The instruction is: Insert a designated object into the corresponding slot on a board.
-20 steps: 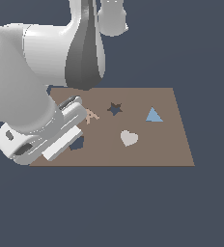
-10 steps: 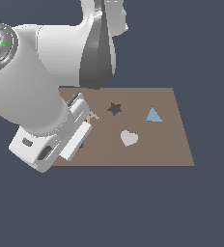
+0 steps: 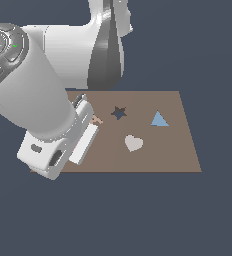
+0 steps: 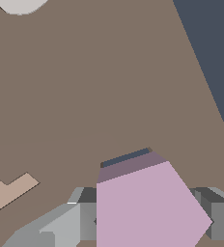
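Observation:
The designated object, a pale pink-lilac pentagon block (image 4: pixel 147 207), sits between the grey fingers (image 4: pixel 82 219) of my gripper (image 4: pixel 150 219), which is shut on it. Just past the block's edge, a thin dark strip of the slot (image 4: pixel 126 157) shows in the brown board (image 4: pixel 109 87); the block covers the rest of the slot. In the exterior view the white arm and hand (image 3: pixel 58 145) hang over the left part of the board (image 3: pixel 163 155), hiding the block, the slot and the fingers.
On the board are a tan letter A (image 3: pixel 95 120) (image 4: pixel 7 190), a dark star-shaped hole (image 3: pixel 119 112), a blue triangle (image 3: pixel 159 119) and a whitish heart (image 3: pixel 133 143) (image 4: pixel 20 5). Dark floor (image 4: pixel 215 48) lies beyond the board's edge.
The arm has turned and its large link has swung to the right. It now covers the dark hole that showed at the board's left a second ago.

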